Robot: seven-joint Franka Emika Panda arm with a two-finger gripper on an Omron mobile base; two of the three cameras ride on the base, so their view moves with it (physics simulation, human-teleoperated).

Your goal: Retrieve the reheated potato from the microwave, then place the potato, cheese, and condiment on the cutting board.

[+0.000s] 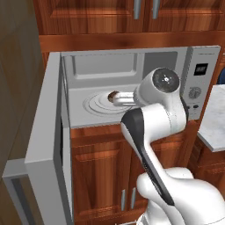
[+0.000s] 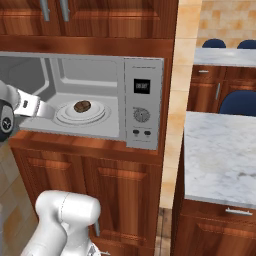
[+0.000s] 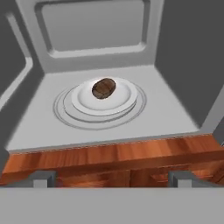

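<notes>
Left base view: the microwave (image 1: pixel 132 88) stands with its door (image 1: pixel 46 145) swung wide to the left, set into reddish wooden cabinets (image 1: pixel 101 176). The potato (image 1: pixel 113 95) lies on a white plate (image 1: pixel 99 104) on the oven floor, partly hidden behind the arm (image 1: pixel 154 118), which reaches in toward the opening. The control panel (image 1: pixel 200 81) with display and knob sits at the right, and a marble worktop (image 1: pixel 215 118) begins beside it.

Right base view: the potato (image 2: pixel 82 106) rests at the middle of the plate (image 2: pixel 82 113) inside the open cavity. The arm's forearm (image 2: pixel 30 106) comes in from the left edge, its end just short of the plate. The panel (image 2: pixel 142 102) shows 1 display and 1 knob (2 small buttons below). A marble worktop (image 2: pixel 220 155) lies to the right.

Hand view: the gripper (image 3: pixel 112 178) hangs at the cavity's mouth, its 2 fingertips (image 3: pixel 41 178) spread wide and grasping nothing. The potato (image 3: pixel 104 88) sits ahead on the plate (image 3: pixel 105 98), well apart from the fingertips, with the wooden cabinet edge (image 3: pixel 109 159) just below the microwave floor.
</notes>
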